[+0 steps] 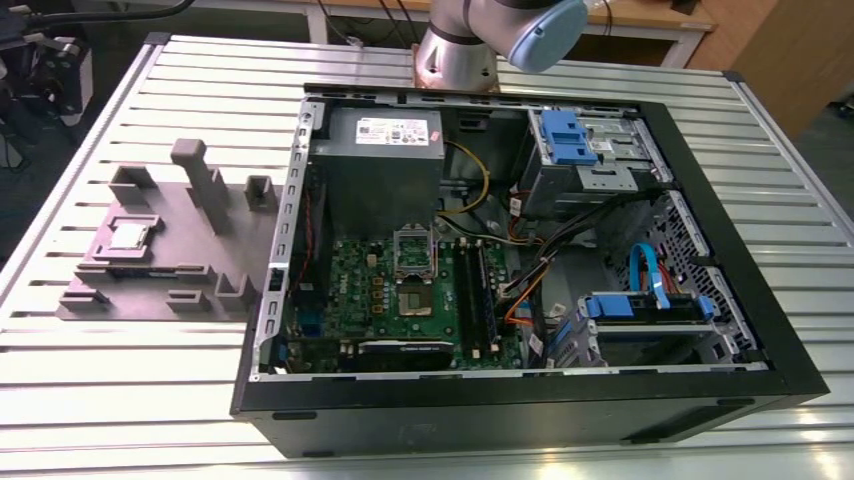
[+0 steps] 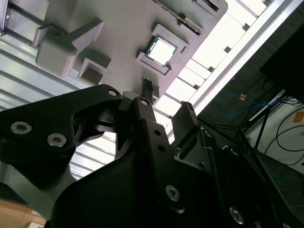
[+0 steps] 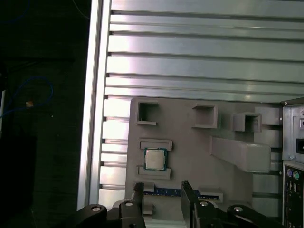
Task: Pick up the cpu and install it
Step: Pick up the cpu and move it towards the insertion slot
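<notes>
found the cpu (image 1: 134,234) (image 3: 155,158) (image 2: 161,51) lying flat, silvery top up, in a shallow square seat of the grey holder block (image 1: 187,250) (image 3: 190,147), with low raised lips on two sides (thin blue-green rim plain in both wrist views). noted the block resting on the slatted metal table (image 1: 134,400), just beside the open computer case (image 1: 534,405), on the exterior view's left. saw the gripper (image 3: 162,186) (image 2: 166,97) held over the block with two black fingers (image 3: 138,194) spread apart, nothing between them, clear of the cpu and not touching it. inside the case, made out the green motherboard (image 1: 400,325) with its silver socket frame (image 1: 410,248) hinged open. caught the arm (image 1: 541,30) and its pale blue joint beyond the case
</notes>
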